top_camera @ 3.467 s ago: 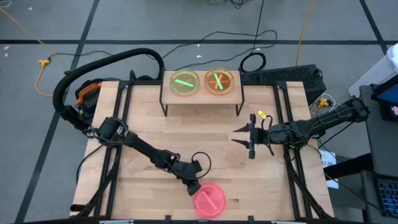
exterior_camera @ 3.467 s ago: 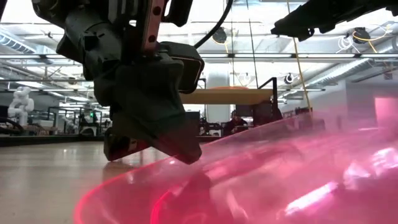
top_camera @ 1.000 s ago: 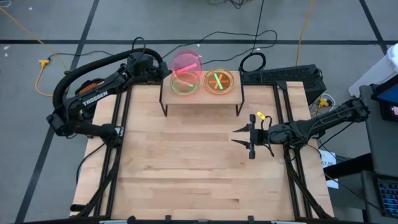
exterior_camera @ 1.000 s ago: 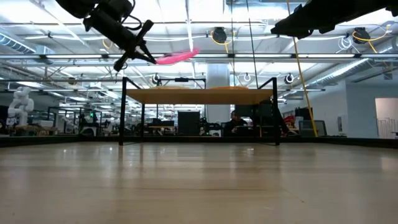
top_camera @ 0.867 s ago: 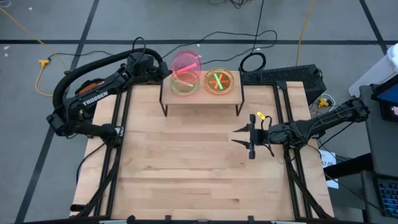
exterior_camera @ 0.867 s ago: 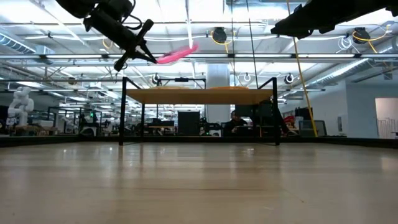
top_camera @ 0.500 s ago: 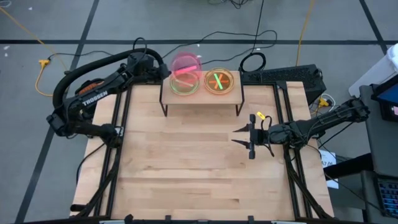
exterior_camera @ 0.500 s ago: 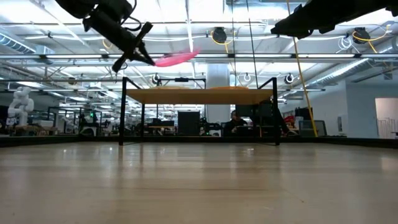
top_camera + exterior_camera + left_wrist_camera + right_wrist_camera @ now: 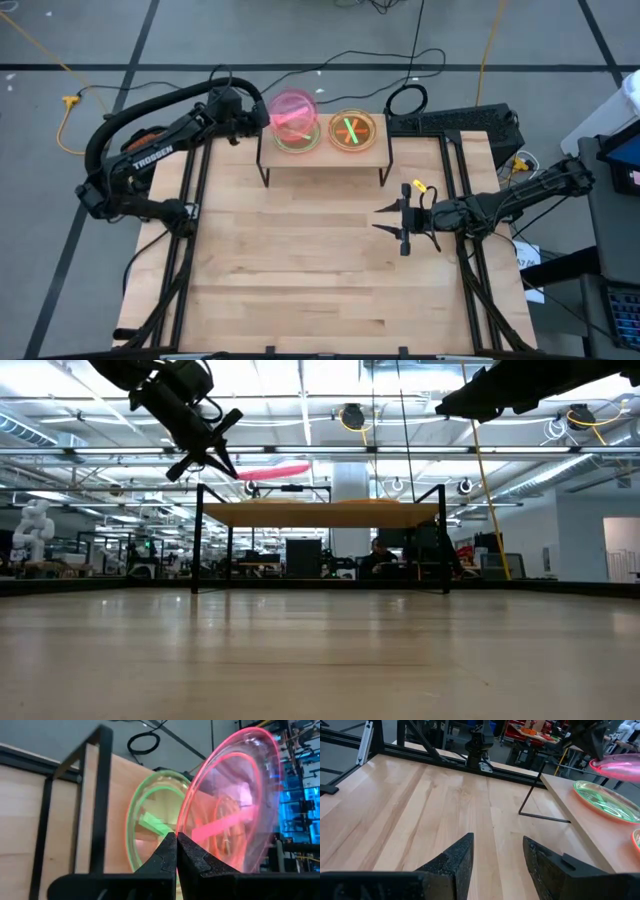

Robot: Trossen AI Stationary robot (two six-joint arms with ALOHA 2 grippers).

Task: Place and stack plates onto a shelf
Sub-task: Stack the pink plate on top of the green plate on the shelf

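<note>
My left gripper (image 9: 266, 113) is at the shelf's left end, shut on a pink plate (image 9: 293, 112). The pink plate hovers over a green plate (image 9: 299, 136) that lies flat on the shelf (image 9: 322, 156), a light-wood board on black legs at the table's far edge. An orange plate (image 9: 352, 130) with a green cross lies to its right. In the low view the pink plate (image 9: 276, 469) floats just above the shelf board (image 9: 320, 513). My right gripper (image 9: 377, 218) waits open above the table's right half. My left gripper (image 9: 176, 836) pinches the pink plate's rim (image 9: 186, 827) between its two fingers, at the edge toward the table's left. The fingers (image 9: 222, 460) come from the left, slanting down. The plate is lifted clear and nearly level, reaching out over the green plate (image 9: 150, 825).
The shelf's black legs (image 9: 265, 170) stand on the far part of the tabletop (image 9: 300, 270). Black frame rails run along the table's left and right sides. Cables and a dark case lie on the floor beyond the far edge. The right wrist view shows the open fingers (image 9: 457, 857) above bare wood.
My left gripper has risen and carried the pink plate up from the table's near edge to the shelf, over the green plate. The plate, tilted up a second ago, now sits almost level just above the shelf. The gripper has stayed shut on it.
</note>
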